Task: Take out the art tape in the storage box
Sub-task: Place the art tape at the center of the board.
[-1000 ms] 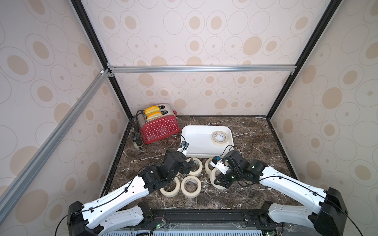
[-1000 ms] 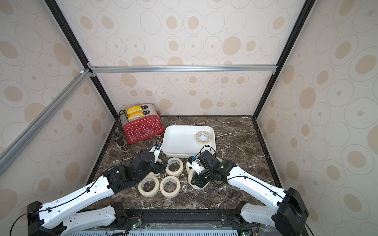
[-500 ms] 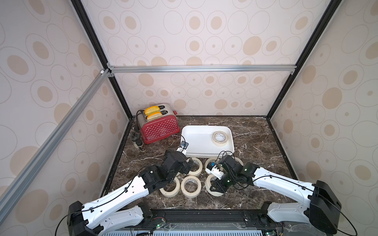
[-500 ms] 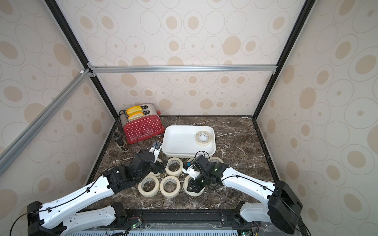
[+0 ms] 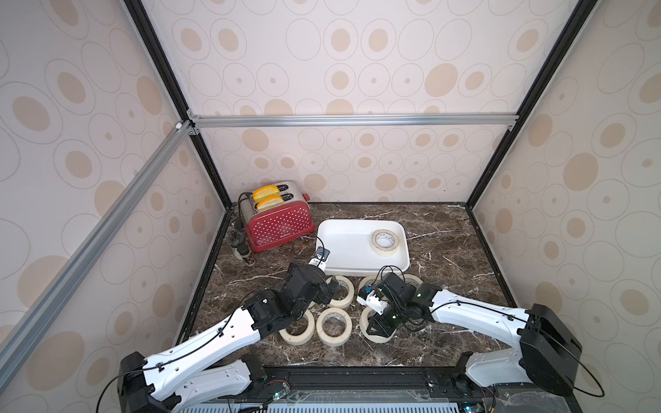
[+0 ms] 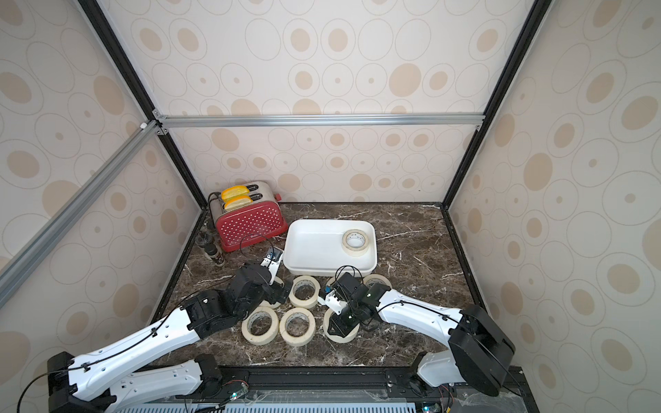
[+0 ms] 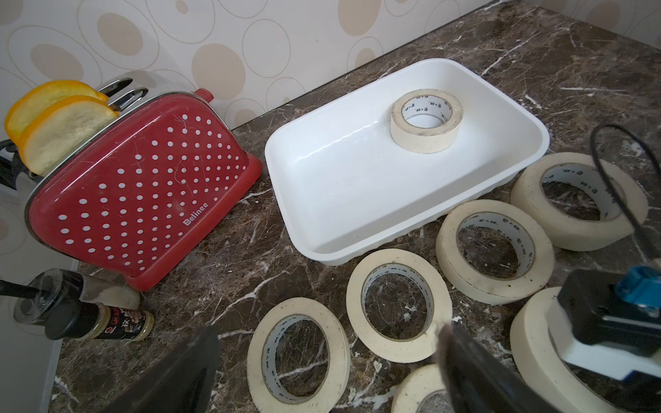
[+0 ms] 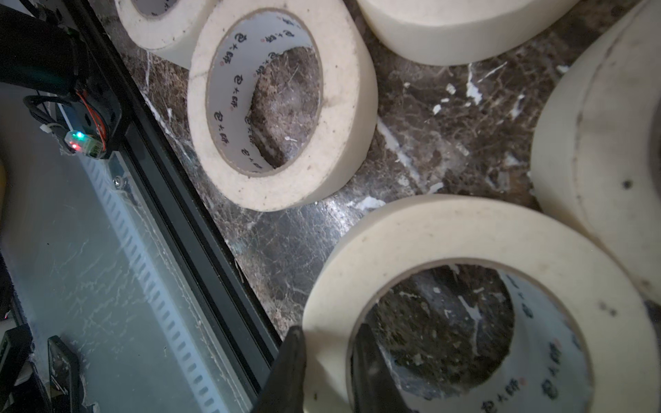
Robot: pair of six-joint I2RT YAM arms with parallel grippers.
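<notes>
Pinching the wall of the front roll (image 8: 465, 229) at the counter's (image 8: 429, 125) front, your right claw (image 8: 329, 343) was busy; left claw (image 7: 327, 330) gaped empty. Last roll (image 7: 422, 141) lay flat in the box (image 7: 339, 186), far right corner, ahead of the left claw, the nearer one imo.

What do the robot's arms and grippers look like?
Both the left arm and right arm have white shells, black joints and thin black cables along them. The left gripper and right gripper have dark, tapered fingers.
</notes>
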